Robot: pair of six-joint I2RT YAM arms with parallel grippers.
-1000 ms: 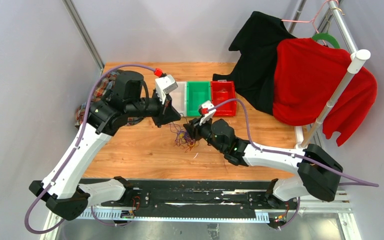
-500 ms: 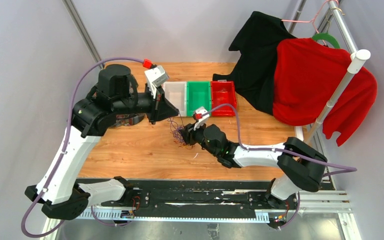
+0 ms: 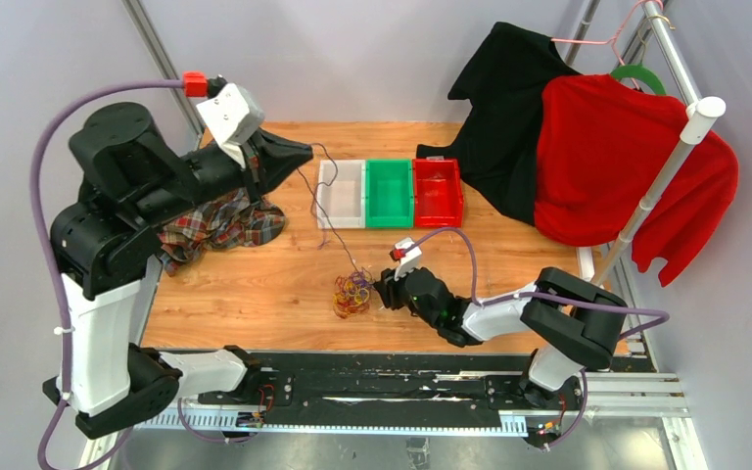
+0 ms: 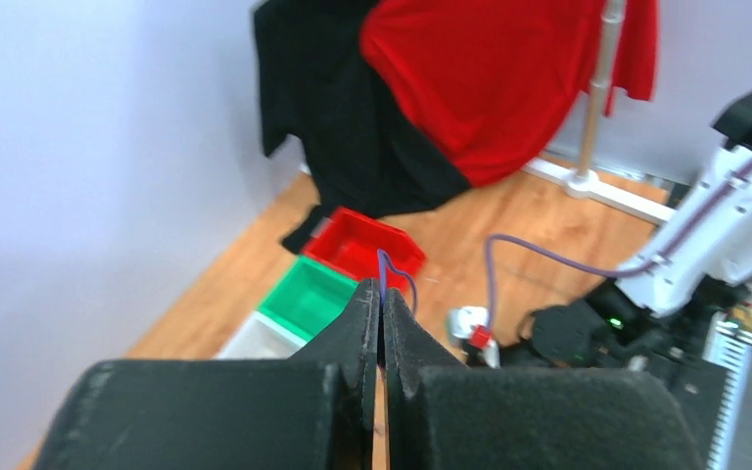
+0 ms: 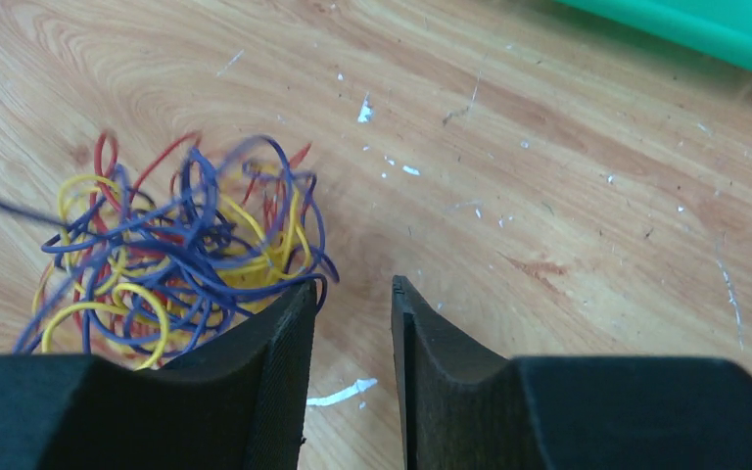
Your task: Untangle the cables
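In the top view, the left arm (image 3: 98, 328) at the left of the frame has a white, rounded link between bulky black joint housings (image 3: 122, 147). A lilac cable (image 3: 137, 85) arcs along it to a red plug (image 3: 194, 83) beside a white wrist camera block (image 3: 231, 113). The right arm (image 3: 504, 299), at lower right, shows the same white shell and black joints (image 3: 573, 328), with its own purple lead (image 3: 471, 257) and small red connector (image 3: 399, 255). In the left wrist view a green light (image 4: 615, 321) glows on it. The left gripper (image 4: 382, 299) and right gripper (image 5: 352, 294) each carry 2 matte black, wedge-shaped fingers (image 5: 274, 362) with a grainy surface.
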